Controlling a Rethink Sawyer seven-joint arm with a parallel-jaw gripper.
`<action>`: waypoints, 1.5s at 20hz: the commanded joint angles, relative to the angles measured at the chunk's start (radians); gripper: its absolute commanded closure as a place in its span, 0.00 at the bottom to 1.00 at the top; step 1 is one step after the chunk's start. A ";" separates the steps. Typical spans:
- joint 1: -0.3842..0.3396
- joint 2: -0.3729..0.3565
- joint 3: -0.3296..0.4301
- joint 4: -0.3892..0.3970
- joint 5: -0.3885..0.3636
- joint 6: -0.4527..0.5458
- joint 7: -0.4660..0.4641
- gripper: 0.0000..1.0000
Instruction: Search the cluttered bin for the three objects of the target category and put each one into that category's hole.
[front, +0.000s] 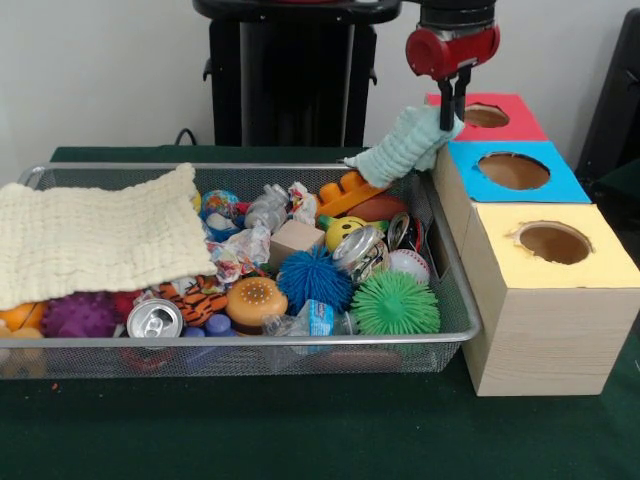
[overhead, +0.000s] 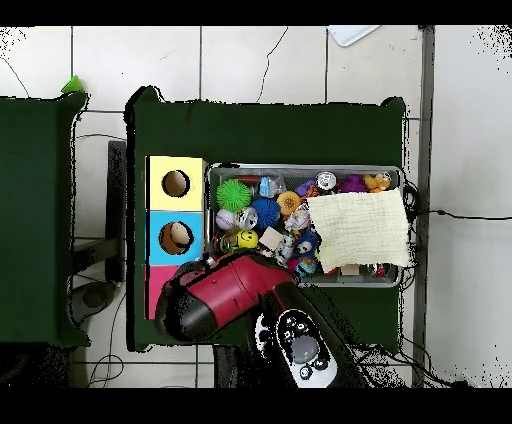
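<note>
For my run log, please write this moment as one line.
gripper: shut on mint-green cloth | cloth: lifted, hanging beside blue-surround hole | yellow-surround hole: empty | bin: cluttered

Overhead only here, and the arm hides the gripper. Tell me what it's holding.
Observer: The gripper is shut on the mint-green cloth, not a printed one.
Operator: Give me its position.
Observer: In the front view the cloth hangs over the bin's far right corner, beside the wooden box.
Operator: Report on the red hole.
Observer: The red hole lies just behind the gripper; nothing sticks out of it.
</note>
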 joint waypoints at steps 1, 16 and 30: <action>-0.023 0.065 0.073 -0.177 -0.027 0.137 -0.125 1.00; -0.070 0.104 0.115 -0.228 -0.141 0.138 -0.241 1.00; -0.158 0.188 0.212 -0.293 -0.211 0.185 -0.311 1.00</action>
